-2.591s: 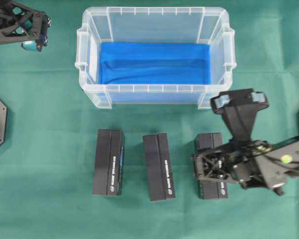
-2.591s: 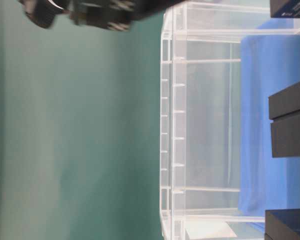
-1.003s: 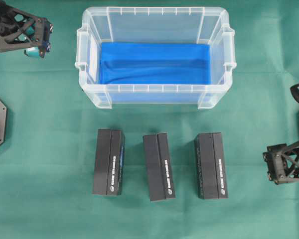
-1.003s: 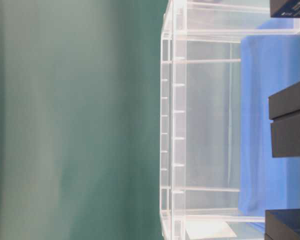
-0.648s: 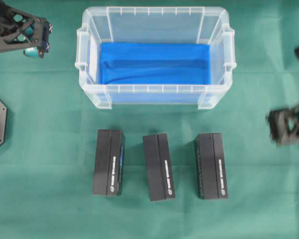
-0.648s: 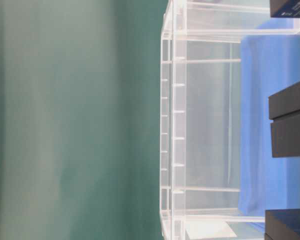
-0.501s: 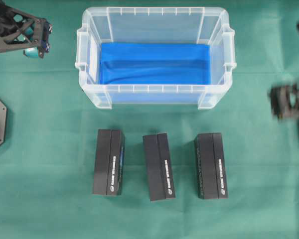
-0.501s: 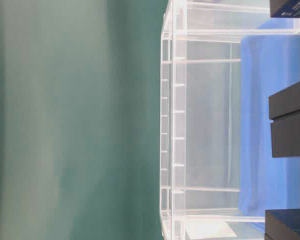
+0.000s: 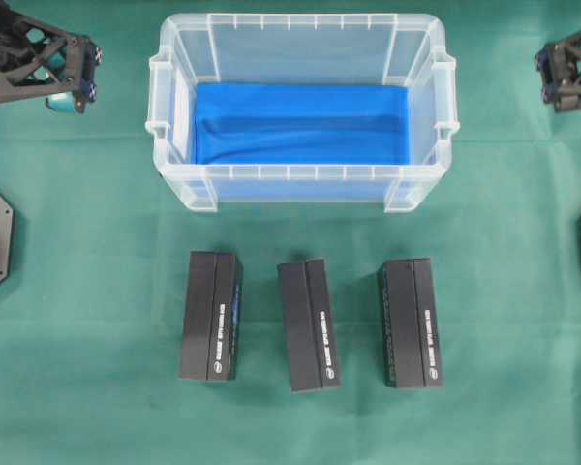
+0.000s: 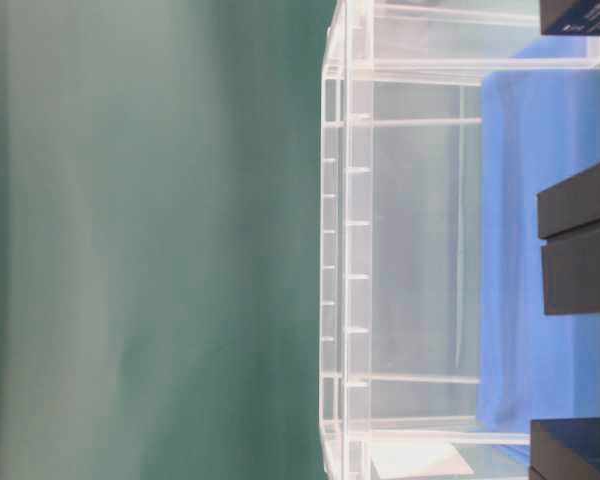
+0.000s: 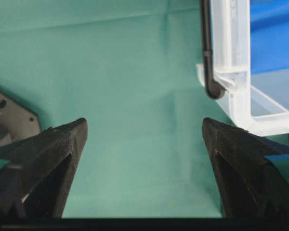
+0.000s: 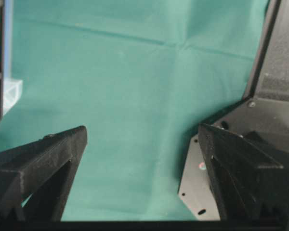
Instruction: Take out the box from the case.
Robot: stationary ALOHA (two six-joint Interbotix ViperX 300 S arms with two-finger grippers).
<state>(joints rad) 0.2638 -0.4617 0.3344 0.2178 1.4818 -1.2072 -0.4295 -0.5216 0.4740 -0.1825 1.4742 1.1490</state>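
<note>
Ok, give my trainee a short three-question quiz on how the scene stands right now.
1. True or false: a black rectangular box lies inside the clear plastic case on its blue cloth lining.
2. How many black boxes stand on the green tablecloth in front of the case?
3. Which gripper holds a box: A left gripper, B right gripper, C neither?

Key: 1 false. 2 three: left box, middle box, right box. 3 C, both open.

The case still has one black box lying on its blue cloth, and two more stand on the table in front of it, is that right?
Not quite. The overhead view shows the case holding only its blue cloth; all three black boxes stand on the table in front of it.
</note>
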